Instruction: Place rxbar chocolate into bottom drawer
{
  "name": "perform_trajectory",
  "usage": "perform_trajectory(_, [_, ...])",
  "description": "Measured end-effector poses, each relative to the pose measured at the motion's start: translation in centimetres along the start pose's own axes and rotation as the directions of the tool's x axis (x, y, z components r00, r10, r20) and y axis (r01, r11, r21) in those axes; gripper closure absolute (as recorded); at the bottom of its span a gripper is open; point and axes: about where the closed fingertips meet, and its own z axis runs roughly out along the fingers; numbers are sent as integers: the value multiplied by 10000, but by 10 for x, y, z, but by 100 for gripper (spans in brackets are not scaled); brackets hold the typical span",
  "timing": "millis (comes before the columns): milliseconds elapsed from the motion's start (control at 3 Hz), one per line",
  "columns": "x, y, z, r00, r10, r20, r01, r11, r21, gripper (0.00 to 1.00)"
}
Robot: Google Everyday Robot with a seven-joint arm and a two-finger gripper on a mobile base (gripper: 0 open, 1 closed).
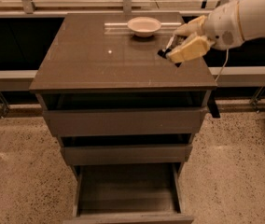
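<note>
Above the bench's (100, 64) right side, we see the gripper (173, 45), its fingers (191, 48) pinching the rxbar chocolate (163, 53); the bottom drawer (128, 197) stands pulled open well below.

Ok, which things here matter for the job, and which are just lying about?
Job: small flat black-wrapped rxbar chocolate, clamped in the cream two-finger gripper over the right side of the brown cabinet top; open grey-brown bottom drawer.
Lying about: round white bowl; two upper drawers.
</note>
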Motion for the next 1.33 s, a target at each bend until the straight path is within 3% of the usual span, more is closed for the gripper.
perform_trajectory(333, [39, 42, 25, 9885, 206, 1495, -137, 9988, -472, 100])
perform_trajectory(667, [101, 108, 58, 9725, 294, 2312, 95, 9862, -1653, 100])
perform_trajectory(1000, [170, 163, 93, 9648, -447, 2591, 1185, 9537, -2765, 100])
perform_trajectory(1333, [170, 163, 93, 9649, -447, 2589, 1184, 9536, -2767, 100])
